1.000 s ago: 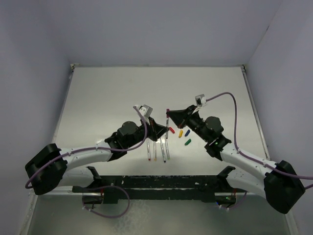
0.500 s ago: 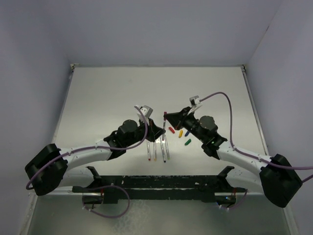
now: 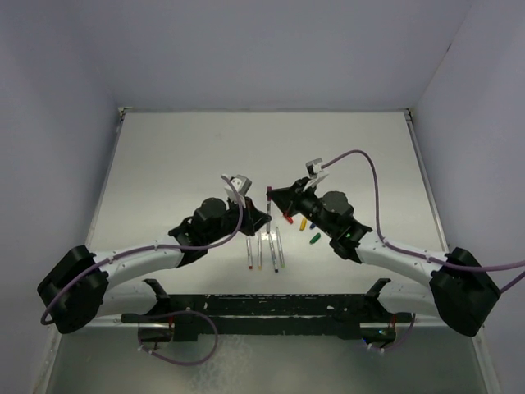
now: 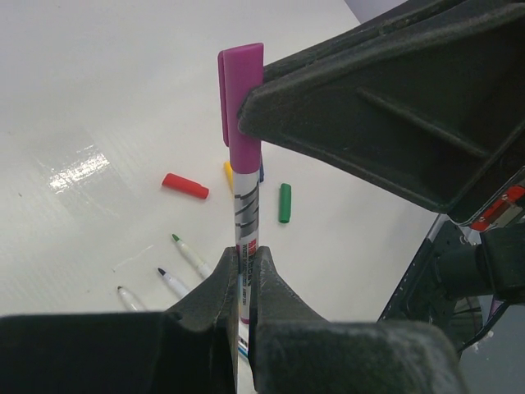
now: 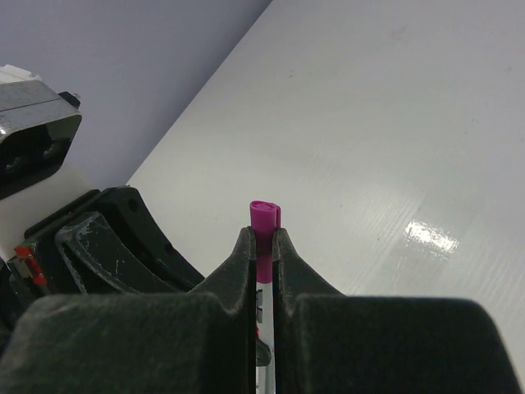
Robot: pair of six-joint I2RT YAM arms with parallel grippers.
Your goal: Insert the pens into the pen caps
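My left gripper [image 3: 262,217] is shut on the lower barrel of a white pen [image 4: 244,213] and holds it upright above the table. A magenta cap [image 4: 240,98] sits on the pen's top end. My right gripper [image 3: 275,195] is shut on that magenta cap [image 5: 264,215], and the pen barrel [image 5: 264,328] runs down between its fingers. Red [image 3: 288,218], yellow [image 3: 303,222], blue [image 3: 313,222] and green [image 3: 313,239] caps lie on the table right of the grippers. Several uncapped pens [image 3: 261,251] lie side by side below the grippers; three of their tips [image 4: 176,240] show in the left wrist view.
The white table [image 3: 180,156] is walled at the back and both sides. A black rail [image 3: 262,308] runs along the near edge between the arm bases. Purple cables loop over both wrists. The two grippers meet tip to tip at the table's middle.
My right gripper has kept hold of the magenta cap on the pen in my left gripper, and the cap still sits on the pen's end. Both wrists have shifted slightly left.
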